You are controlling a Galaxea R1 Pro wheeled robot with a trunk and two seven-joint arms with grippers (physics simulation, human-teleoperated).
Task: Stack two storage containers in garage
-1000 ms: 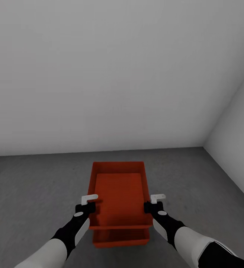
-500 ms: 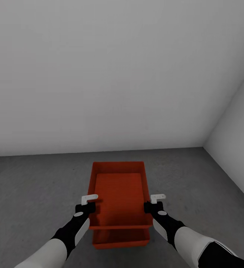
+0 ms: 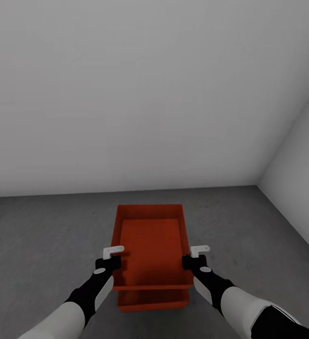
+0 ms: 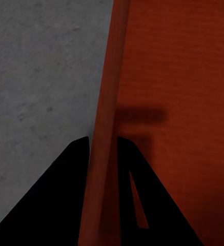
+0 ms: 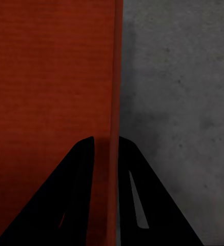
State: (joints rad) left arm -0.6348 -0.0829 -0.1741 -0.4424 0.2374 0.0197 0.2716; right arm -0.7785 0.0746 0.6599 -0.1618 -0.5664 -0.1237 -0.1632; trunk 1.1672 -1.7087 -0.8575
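Note:
An orange-red storage container (image 3: 150, 245) is gripped by both arms over the dark grey concrete floor (image 3: 41, 235). My left gripper (image 3: 111, 263) is shut on its left side wall, whose rim (image 4: 109, 77) runs between the two dark fingers (image 4: 73, 164). My right gripper (image 3: 188, 261) is shut on the right side wall (image 5: 116, 66) in the same way. The second orange-red container (image 3: 152, 301) lies under it, with just its near end sticking out below. Whether the two containers touch I cannot tell.
A plain white wall (image 3: 126, 94) stands a short way behind the containers. A second white wall (image 3: 300, 188) meets it in a corner at the right. Grey floor spreads to the left and right of the containers.

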